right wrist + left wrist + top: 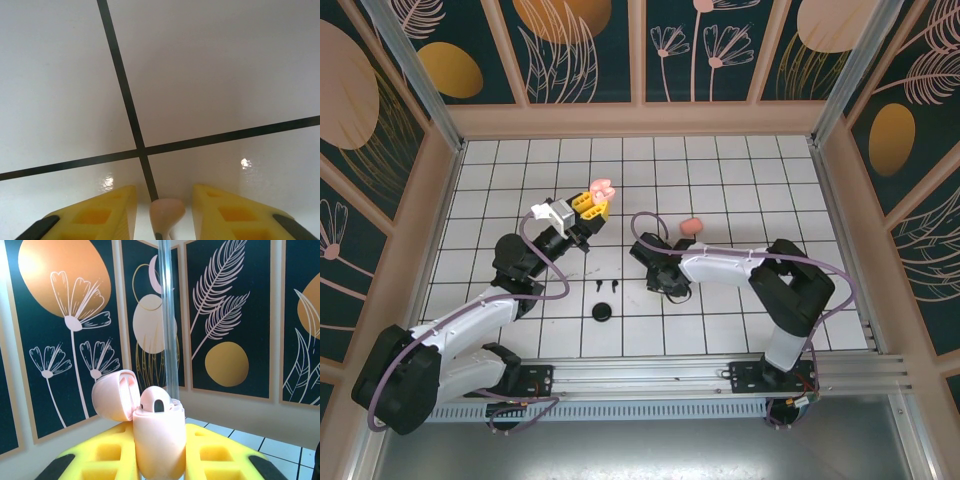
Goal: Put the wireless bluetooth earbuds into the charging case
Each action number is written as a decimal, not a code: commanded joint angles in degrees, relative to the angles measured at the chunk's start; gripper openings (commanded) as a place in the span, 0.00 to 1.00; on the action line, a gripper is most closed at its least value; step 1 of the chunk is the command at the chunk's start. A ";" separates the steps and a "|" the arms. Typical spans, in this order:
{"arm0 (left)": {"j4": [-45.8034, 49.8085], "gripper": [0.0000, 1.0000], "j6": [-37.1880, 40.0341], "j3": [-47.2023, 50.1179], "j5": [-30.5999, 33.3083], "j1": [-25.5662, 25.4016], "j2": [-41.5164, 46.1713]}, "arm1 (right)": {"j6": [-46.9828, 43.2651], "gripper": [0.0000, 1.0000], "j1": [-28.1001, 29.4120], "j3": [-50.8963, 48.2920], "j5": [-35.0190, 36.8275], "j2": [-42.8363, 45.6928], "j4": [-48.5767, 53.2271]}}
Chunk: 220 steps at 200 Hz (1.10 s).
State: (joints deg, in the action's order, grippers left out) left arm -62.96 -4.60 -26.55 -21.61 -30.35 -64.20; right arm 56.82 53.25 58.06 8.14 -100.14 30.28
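The left claw [160,452] is clenched on a pale pink plastic charging case [159,440], raised above the white gridded tile table [750,170]. Its yellow foam-padded fingers [107,452] press the case's lower body from both sides. The case stands upright with its hinged lid [116,395] thrown open and tipped to the left; a pale rounded piece sits in its mouth, though what it is cannot be told.

At mid-table, the right claw [164,192] points down at the tiles with its jaws partly apart. A pale pink stemmed plastic earbud [167,210] lies between the fingertips with a slim gap showing on each side, so no grip is visible.

From above, two black stemmed earbuds [607,286] lie on the tiles between the arms. A round black case [603,314] sits just nearer the bases, and a small coral-pink object [691,226] rests beyond the right claw.
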 commanded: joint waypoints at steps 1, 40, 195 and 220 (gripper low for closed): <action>-1.49 0.00 0.50 0.04 -0.53 -0.24 0.67 | -0.99 0.33 0.45 1.07 1.37 -1.99 0.49; -1.17 0.00 0.47 -0.13 -0.72 -0.24 0.63 | -1.27 0.30 0.45 1.26 1.26 -2.61 0.27; 0.42 0.00 2.23 -1.69 -2.99 -0.24 0.15 | -4.70 0.18 -0.49 2.44 9.04 15.91 0.04; 0.89 0.00 4.04 -1.58 -3.65 -0.24 0.64 | -9.26 0.18 -1.50 6.26 11.17 20.75 -0.12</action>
State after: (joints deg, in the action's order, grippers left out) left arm -61.67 -3.20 -26.79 -23.57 -30.35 -64.38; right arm 52.73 52.84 59.92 14.72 -84.05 30.44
